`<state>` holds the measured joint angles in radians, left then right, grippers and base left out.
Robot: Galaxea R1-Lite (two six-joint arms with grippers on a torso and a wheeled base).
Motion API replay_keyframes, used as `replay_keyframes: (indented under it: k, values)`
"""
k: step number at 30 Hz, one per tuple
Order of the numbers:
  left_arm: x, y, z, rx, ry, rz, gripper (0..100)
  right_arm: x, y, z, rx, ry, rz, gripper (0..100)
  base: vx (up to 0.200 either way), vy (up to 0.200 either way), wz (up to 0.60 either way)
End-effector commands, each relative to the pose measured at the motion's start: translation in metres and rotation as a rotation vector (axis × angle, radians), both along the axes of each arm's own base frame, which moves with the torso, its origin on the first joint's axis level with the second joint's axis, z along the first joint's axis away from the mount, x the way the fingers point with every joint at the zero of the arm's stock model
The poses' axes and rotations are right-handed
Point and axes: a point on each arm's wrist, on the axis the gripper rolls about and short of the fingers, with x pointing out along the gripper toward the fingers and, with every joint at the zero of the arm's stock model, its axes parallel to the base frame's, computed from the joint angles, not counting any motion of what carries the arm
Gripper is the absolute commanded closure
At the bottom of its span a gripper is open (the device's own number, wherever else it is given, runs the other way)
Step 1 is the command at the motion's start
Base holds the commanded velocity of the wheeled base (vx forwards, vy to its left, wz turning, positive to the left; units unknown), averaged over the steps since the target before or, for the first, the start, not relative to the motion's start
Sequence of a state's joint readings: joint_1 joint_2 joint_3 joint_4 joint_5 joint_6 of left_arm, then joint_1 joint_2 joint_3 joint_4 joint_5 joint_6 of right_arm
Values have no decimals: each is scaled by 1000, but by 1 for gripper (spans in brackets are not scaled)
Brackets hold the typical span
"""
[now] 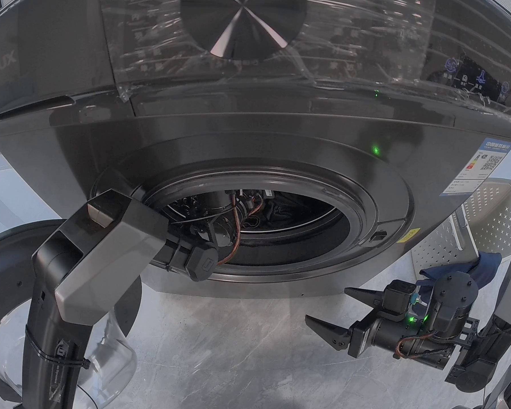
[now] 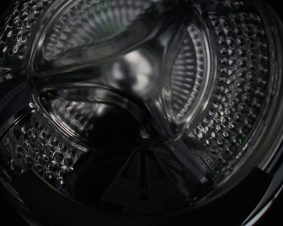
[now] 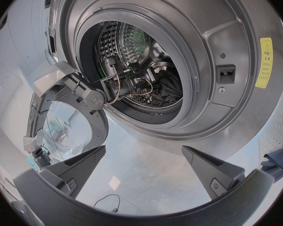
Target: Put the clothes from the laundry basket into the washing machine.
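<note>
- The right end effector hangs low in front of the washer, just above the grey floor. Its two dark pointed fingers are spread apart and hold nothing.
- A blue garment lies just behind that end effector, to the robot's right, apart from the fingers. It is dark blue, soft and crumpled, and it drapes over the near edge of the basket.
- The basket is white plastic with walls of small punched holes. It stands on the floor beside the washer's right front corner.
- The left arm reaches through the washer's round mouth, so the left end effector sits inside the drum. Its fingers are nearly together.
- Dark clothes lie in a rumpled heap on the drum's bottom, just beyond and below the left end effector. Whether it touches them cannot be told. They look black or nearly so, with loose folds.
- From the left wrist, the drum is dim, shiny metal with dimpled walls and three raised ribs meeting at the centre. A black shape sits low in it, too dark to make out.
- The washer is dark grey, with clear film over its top panel. Its door, with a bulging glass window, is swung wide to the robot's left.
</note>
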<state>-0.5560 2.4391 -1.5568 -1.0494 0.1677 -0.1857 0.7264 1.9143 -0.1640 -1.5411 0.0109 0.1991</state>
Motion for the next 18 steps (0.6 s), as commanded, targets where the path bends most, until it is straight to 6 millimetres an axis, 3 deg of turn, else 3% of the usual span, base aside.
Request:
replay_keyframes:
  k: [1,8,14,16,18]
  values:
    - [13,1,-9,-12,-10,29,0,0,0,0,1,0,2,0,0,0,0]
    - [-1,-5,-5,-16,-8,7,0,0,0,-1,-2,2,1,0,0,0,0]
    - [-37,-1,4,42,47,-24,0,0,-1,-1,-4,4,-1,0,0,0,0]
    - [-69,5,12,92,75,-54,0,-2,-1,-1,-6,7,1,0,0,0,0]
    - [-81,8,15,106,83,-66,0,-2,-1,-1,-7,8,2,0,0,0,0]
